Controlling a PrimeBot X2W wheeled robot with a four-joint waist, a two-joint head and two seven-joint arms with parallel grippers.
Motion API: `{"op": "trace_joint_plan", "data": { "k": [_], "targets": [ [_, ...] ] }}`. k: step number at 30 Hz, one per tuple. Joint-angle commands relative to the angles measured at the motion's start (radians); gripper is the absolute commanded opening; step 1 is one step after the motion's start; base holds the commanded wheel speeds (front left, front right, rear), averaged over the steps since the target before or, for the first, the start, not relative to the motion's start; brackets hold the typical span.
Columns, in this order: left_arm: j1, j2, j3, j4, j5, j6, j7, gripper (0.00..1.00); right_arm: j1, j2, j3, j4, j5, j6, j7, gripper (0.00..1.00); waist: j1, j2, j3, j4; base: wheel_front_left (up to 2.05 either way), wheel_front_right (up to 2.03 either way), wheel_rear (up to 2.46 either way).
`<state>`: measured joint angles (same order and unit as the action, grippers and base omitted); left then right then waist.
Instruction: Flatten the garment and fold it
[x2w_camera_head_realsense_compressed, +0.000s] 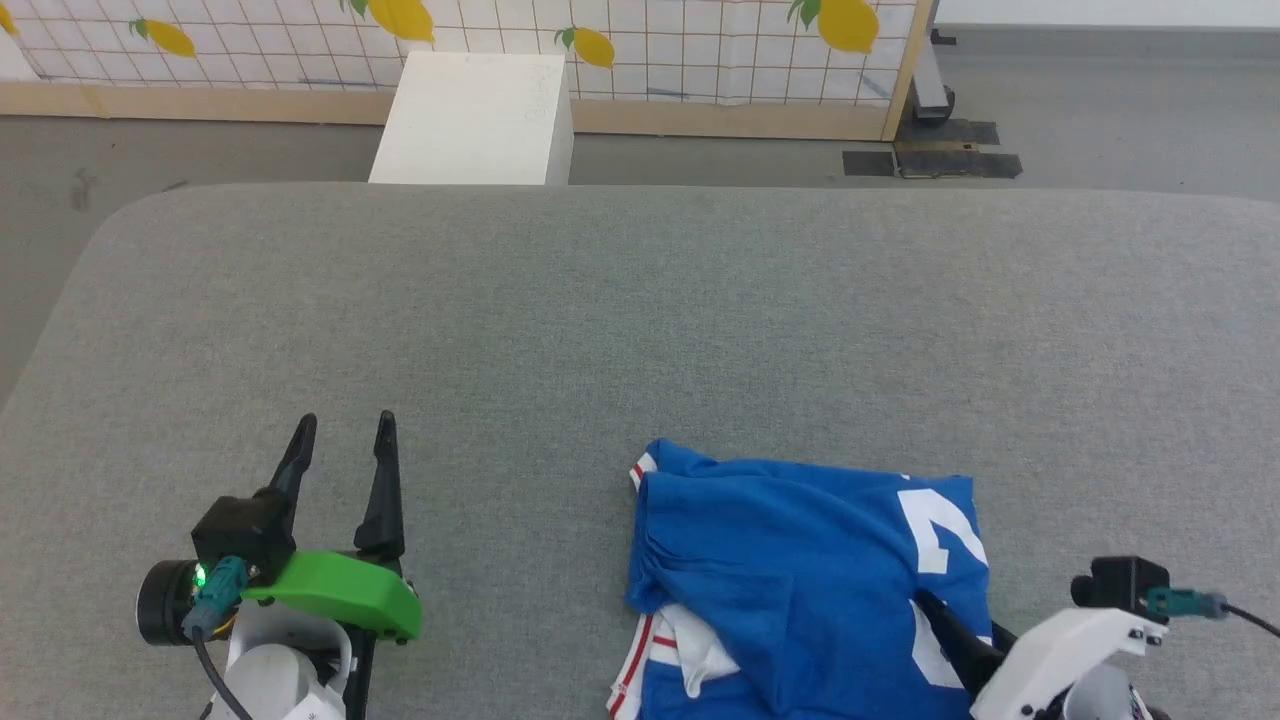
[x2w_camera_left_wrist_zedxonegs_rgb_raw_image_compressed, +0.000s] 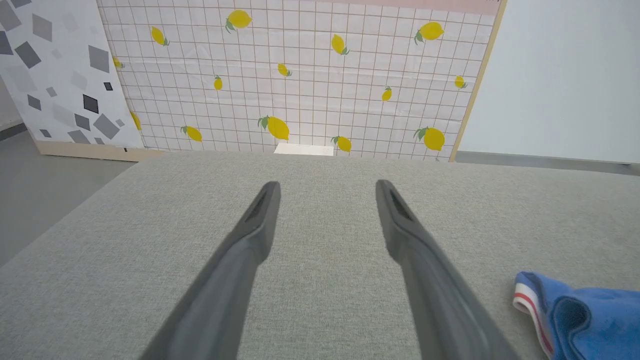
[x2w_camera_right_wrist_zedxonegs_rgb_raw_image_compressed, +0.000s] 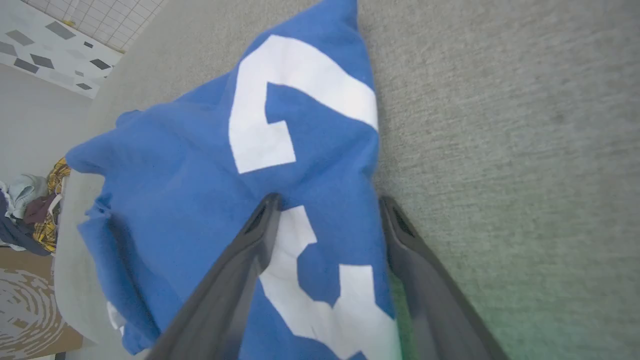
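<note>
Head view: blue garment (x2w_camera_head_realsense_compressed: 800, 550) on table (x2w_camera_head_realsense_compressed: 640, 330)

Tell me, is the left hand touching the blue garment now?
Apart. In the head view, a wide stretch of bare grey surface lies between the left hand and the garment.

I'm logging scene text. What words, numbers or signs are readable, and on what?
"2": white digit on the blue garment, creased.
Second white digit below it: partly behind the right gripper, unreadable.
No other text.
</note>
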<state>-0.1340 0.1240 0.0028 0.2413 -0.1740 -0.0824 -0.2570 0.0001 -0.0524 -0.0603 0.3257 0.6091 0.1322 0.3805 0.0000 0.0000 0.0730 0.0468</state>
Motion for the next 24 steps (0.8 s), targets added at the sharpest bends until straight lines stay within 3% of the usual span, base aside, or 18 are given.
{"op": "trace_joint_plan", "data": {
  "k": [1,2,3,4,6,12,15,18,24],
  "targets": [
    [0.01,-0.007,0.005,-0.005,0.003,-0.004,-0.005,1.0,-0.023,0.002,0.01,0.026,-0.008,-0.002,0.021,1.0,0.0,0.0,0.001,-0.001,0.0,0.0,0.0],
    [0.011,-0.008,0.005,-0.005,0.004,-0.004,-0.005,1.0,-0.032,0.002,0.011,0.037,-0.012,-0.002,0.031,1.0,0.0,0.0,0.001,-0.001,0.0,0.0,0.0],
    [0.013,-0.009,0.005,-0.005,0.006,-0.004,-0.005,1.0,-0.043,0.002,0.012,0.049,-0.024,-0.002,0.043,0.84,0.0,0.0,0.002,-0.002,0.0,0.0,0.0],
    [0.014,-0.009,0.006,-0.006,0.006,-0.004,-0.005,1.0,-0.053,0.002,0.018,0.057,-0.038,-0.002,0.056,0.35,0.0,0.0,0.002,-0.003,0.0,0.0,0.0],
    [0.016,-0.01,0.01,-0.007,0.006,-0.003,-0.005,1.0,-0.072,0.002,0.026,0.058,-0.066,-0.002,0.073,0.0,0.0,0.0,0.004,-0.008,0.0,0.0,0.0],
    [0.029,-0.006,0.036,-0.025,0.002,0.005,-0.005,1.0,-0.154,0.002,0.079,-0.048,-0.259,-0.002,0.099,0.0,0.0,0.0,0.023,-0.067,0.0,0.0,0.0],
    [0.034,0.0,0.055,-0.045,-0.001,0.009,-0.005,1.0,-0.216,-0.006,0.131,-0.119,-0.434,-0.002,0.112,0.0,0.0,0.0,0.041,-0.121,0.0,0.0,0.0],
    [0.031,0.001,0.07,-0.07,-0.002,0.014,-0.005,1.0,-0.294,-0.068,0.196,-0.153,-0.56,-0.002,0.119,0.0,0.0,0.0,0.068,-0.181,0.0,0.0,0.0],
    [-0.019,-0.002,0.08,-0.147,0.006,0.024,-0.005,1.0,-0.444,-0.225,0.23,-0.107,-0.64,-0.002,0.091,0.0,0.0,0.0,0.153,-0.28,0.0,0.0,0.0]
  ]
}}
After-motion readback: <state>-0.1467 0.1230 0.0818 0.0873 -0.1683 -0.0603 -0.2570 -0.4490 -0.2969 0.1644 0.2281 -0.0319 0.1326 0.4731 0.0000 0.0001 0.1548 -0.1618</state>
